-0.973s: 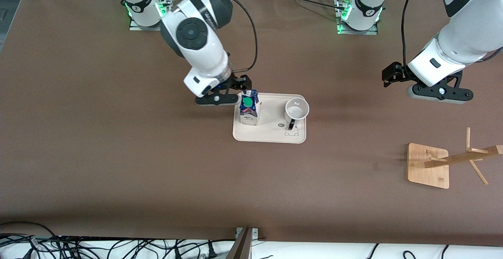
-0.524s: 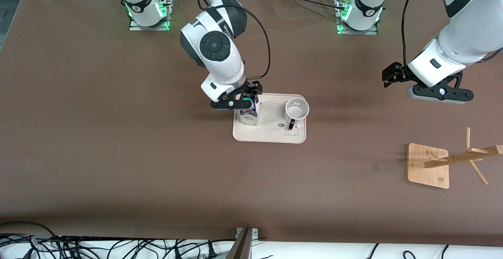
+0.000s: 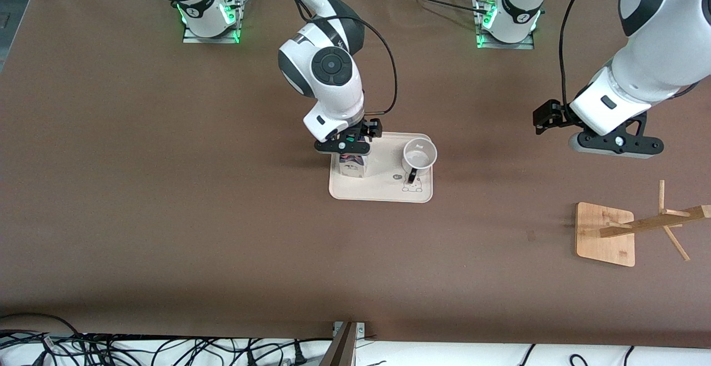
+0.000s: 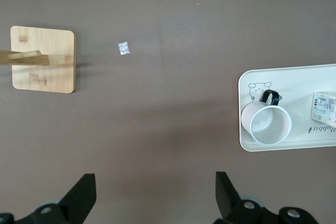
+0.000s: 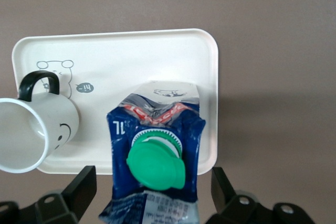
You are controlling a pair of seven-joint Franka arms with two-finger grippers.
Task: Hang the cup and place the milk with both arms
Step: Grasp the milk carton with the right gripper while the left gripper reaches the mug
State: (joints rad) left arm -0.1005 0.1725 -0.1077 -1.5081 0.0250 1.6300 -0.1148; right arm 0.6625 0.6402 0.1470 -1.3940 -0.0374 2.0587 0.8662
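Two items I am logging on the white plastic tray (image 3: pixel 383 192): blue gable-top milk carton (image 3: pixel 352 166), white ceramic cup (image 3: pixel 419 154). Right gripper (image 3: pixel 350 145) is hanging over the carton, fingers apart. Left gripper (image 3: pixel 610 145) is waiting above bare table, fingers apart.

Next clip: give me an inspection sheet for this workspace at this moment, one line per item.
Surface: brown table; small pale scrap near the rack.
Job's things: milk and cup upright on the white tray, apart; wooden rack toward the left arm's end.
Clutter: nothing seen.
Grippers: right gripper open, over the milk; left gripper open, empty, over bare table.
Cables: black cable along the right arm.
Surroundings: loose cables past the table's near edge.
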